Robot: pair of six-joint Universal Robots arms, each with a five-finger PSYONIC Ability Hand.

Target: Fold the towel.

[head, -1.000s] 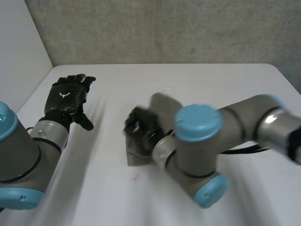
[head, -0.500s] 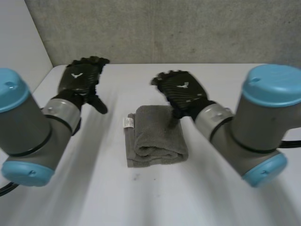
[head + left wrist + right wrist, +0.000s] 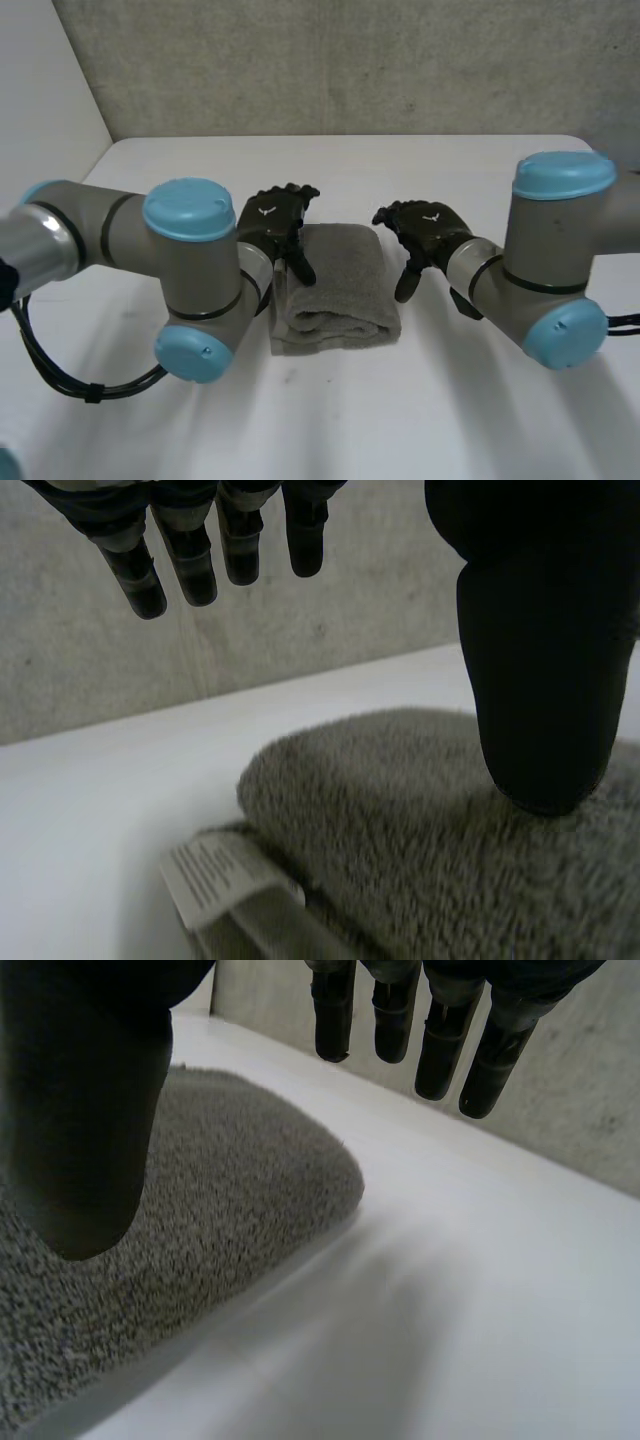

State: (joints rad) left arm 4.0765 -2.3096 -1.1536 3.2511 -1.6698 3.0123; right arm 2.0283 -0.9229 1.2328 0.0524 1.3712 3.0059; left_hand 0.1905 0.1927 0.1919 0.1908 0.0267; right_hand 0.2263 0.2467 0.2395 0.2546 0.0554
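Head view: the towel [image 3: 338, 290] is shown folded into a compact bundle at the middle of the worktop [image 3: 480, 170]. It is flanked by the left hand [image 3: 272, 222] and right hand [image 3: 428, 232] — fingers straight on both, nothing held — each thumb set at a side edge, seemingly so the fold can be pressed flat or squared. A label [image 3: 222, 875] is exposed beside the left hand.

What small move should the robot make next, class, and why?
Probably lower both open hands onto the towel to press it flat: it already lies folded on the table, with the left hand at one side and the right hand at the other.
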